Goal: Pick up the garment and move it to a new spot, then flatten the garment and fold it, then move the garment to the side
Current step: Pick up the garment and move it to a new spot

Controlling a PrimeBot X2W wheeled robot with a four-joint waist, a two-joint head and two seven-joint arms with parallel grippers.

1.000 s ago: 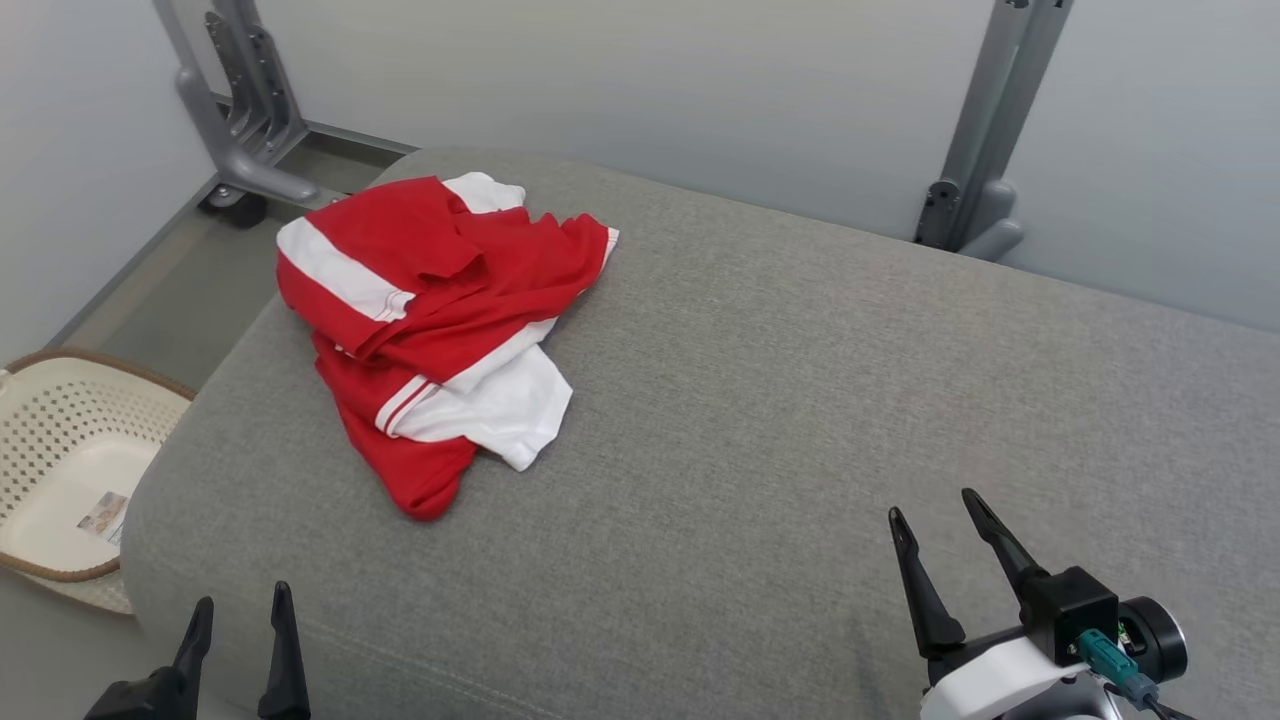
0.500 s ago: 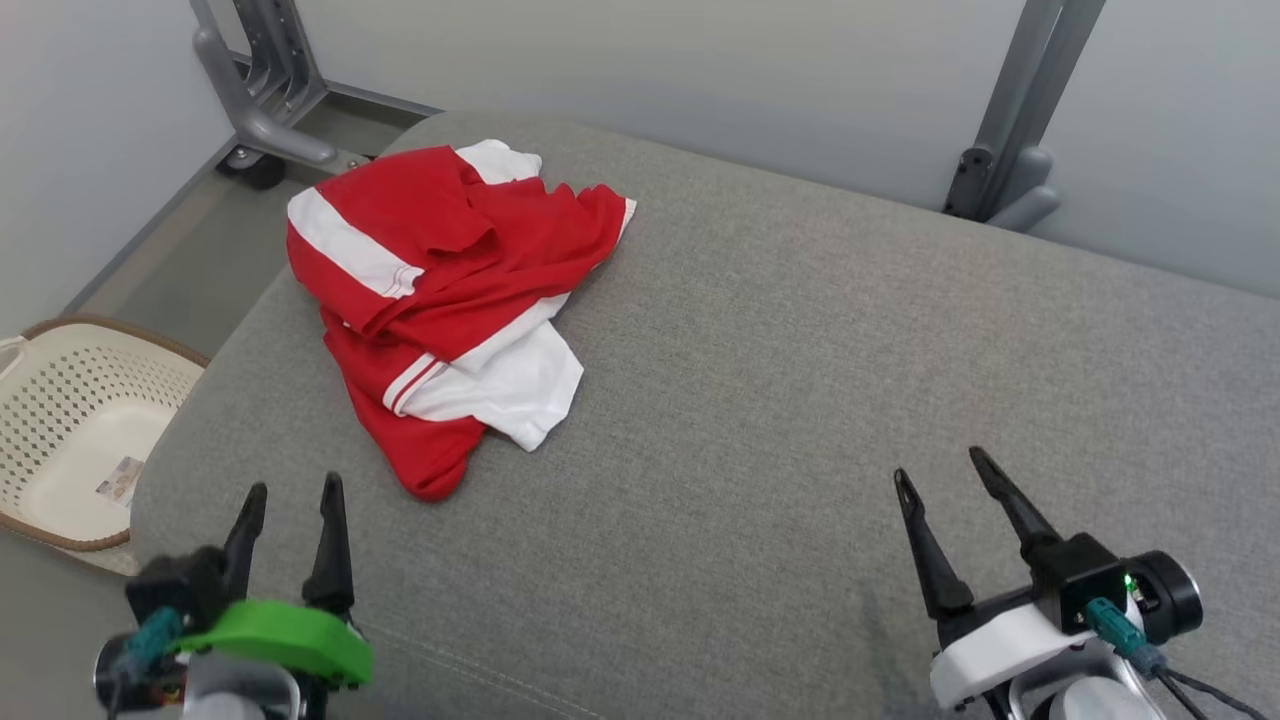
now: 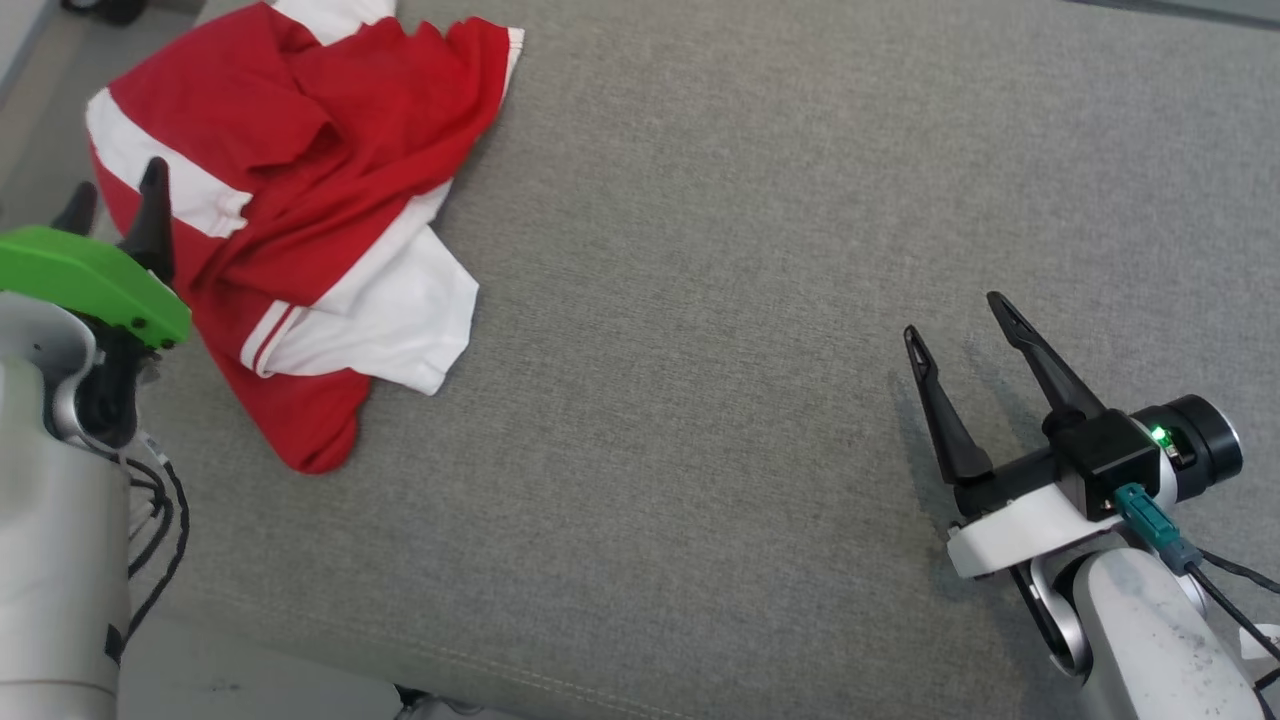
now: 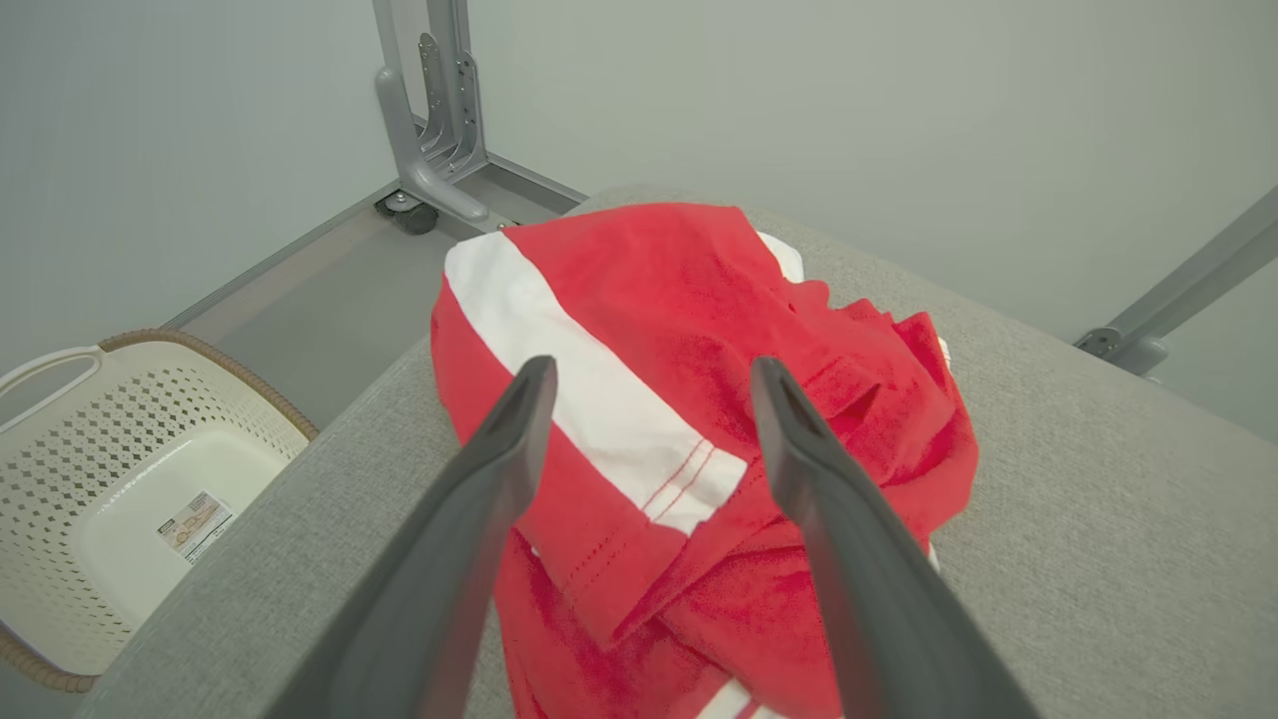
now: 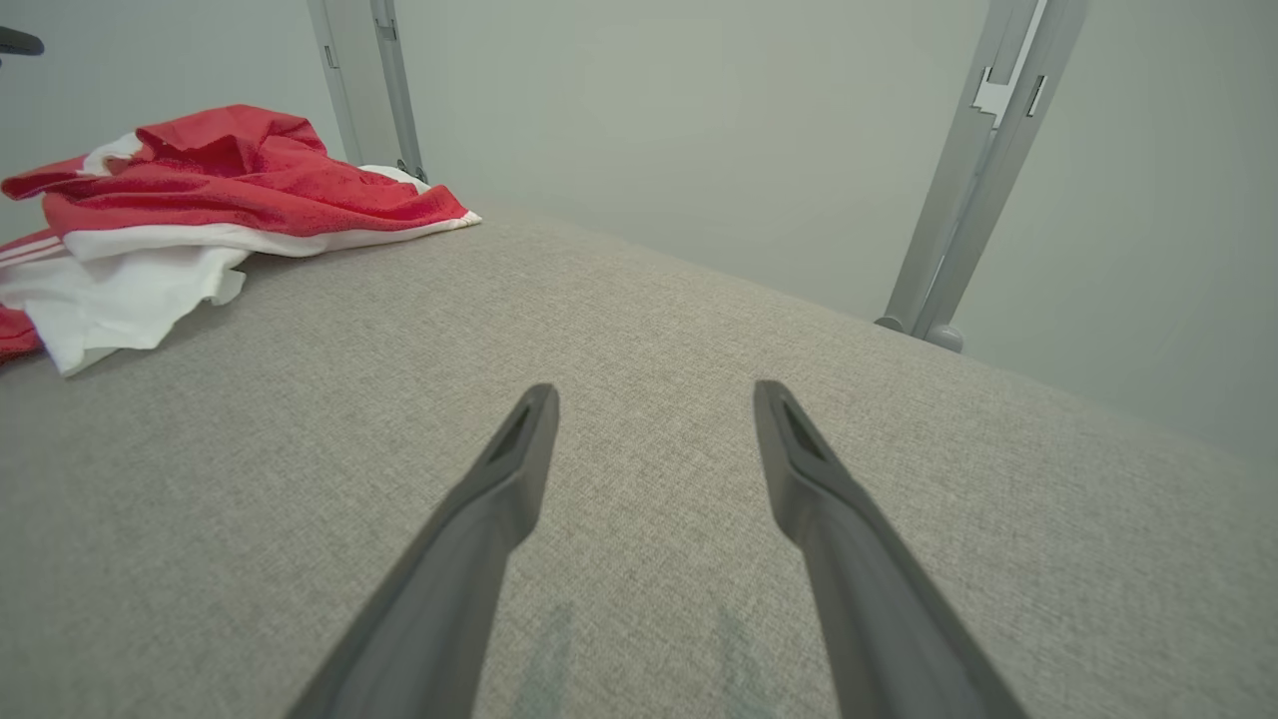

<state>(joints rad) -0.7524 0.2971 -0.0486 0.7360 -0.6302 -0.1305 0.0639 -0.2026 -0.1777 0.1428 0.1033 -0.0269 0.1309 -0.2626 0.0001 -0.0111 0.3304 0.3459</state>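
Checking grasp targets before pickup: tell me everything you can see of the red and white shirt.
The shirt is red knit-looking fabric with white bands, thin red stripes and a white panel. It lies crumpled, folded over itself, near the left far corner of the grey cushion, resting on it. The open left gripper points at a white-banded sleeve hem; contact cannot be told.

Bright, even light, sharp focus; right gripper (image 3: 953, 316) casts a faint soft shadow.
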